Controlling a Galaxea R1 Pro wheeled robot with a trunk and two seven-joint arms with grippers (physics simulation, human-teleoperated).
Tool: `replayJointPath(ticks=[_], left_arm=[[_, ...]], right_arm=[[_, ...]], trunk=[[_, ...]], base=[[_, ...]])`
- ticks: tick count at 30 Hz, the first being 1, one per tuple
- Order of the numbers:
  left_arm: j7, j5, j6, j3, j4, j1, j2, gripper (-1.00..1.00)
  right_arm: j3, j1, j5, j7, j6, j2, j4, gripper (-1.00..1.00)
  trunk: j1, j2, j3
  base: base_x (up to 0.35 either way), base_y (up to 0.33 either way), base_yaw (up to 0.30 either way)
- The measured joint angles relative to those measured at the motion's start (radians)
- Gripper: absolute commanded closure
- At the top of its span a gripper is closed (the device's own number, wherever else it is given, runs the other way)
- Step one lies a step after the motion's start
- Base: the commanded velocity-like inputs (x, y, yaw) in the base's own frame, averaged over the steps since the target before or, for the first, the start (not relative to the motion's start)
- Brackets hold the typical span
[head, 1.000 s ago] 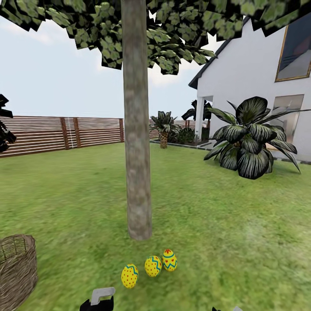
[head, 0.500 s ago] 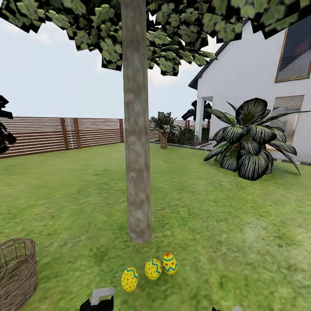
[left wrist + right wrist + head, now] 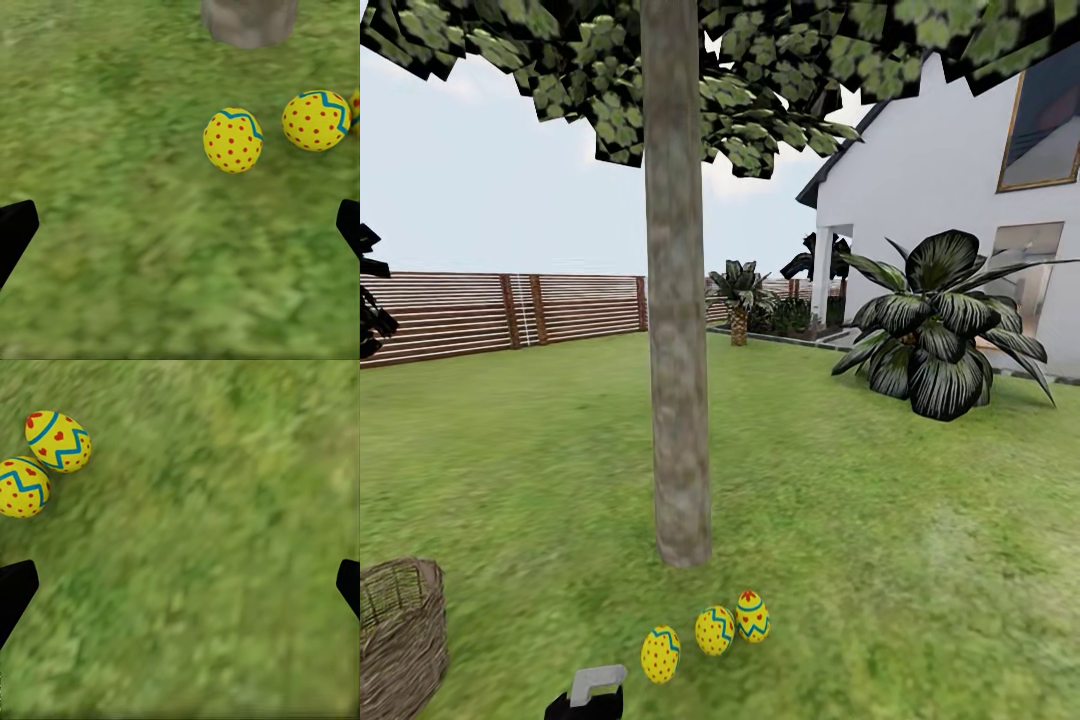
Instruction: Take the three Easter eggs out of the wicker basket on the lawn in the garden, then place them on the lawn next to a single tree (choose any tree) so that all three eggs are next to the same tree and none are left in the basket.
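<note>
left fingers (image 3: 15,232) wide apart, empty; right fingers (image 3: 15,589) wide apart, empty

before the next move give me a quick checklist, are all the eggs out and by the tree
1. Three Easter eggs on the lawn: first egg, second egg and third egg all lie on grass: ok.
2. All beside the same tree: they sit in a row just in front of its trunk base: ok.
3. Wicker basket empty: what shows of its inside holds no egg, but part is cut off by the picture edge: cannot tell.
4. Left gripper free: fingers wide apart over grass, nothing between them: ok.
5. Right gripper free: fingers wide apart, nothing held: ok.
</note>
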Motion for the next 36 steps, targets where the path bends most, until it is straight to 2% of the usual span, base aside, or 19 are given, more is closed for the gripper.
replayJointPath(ticks=[9,19,28,29,36], left_arm=[[0.000,0.000,0.000,0.000,0.006,0.000,0.000,-1.00],[-0.001,0.004,-0.004,0.000,0.051,0.000,0.000,-1.00],[-0.001,0.004,-0.029,0.000,0.060,0.001,0.001,-1.00],[-0.001,0.005,-0.045,0.000,0.084,0.001,0.002,-1.00],[-0.001,0.005,-0.066,-0.001,0.103,0.006,0.002,-1.00]], right_arm=[[0.000,0.000,0.000,0.000,0.000,0.000,0.011,-1.00],[0.000,-0.003,0.001,-0.001,-0.001,-0.001,0.071,-1.00],[0.001,-0.003,0.001,-0.001,-0.004,0.001,0.091,-1.00],[0.001,-0.003,-0.001,-0.001,-0.003,0.001,0.096,-1.00],[-0.005,-0.003,0.000,-0.001,-0.006,0.000,0.124,-1.00]], trunk=[[-0.035,0.063,0.028],[-0.073,0.133,0.060],[-0.107,0.196,0.088],[-0.111,0.203,0.091],[-0.138,0.252,0.113]], base=[[0.000,0.000,0.000],[0.000,0.000,0.000],[0.000,0.000,0.000],[0.000,0.000,0.000],[0.000,0.000,0.000]])
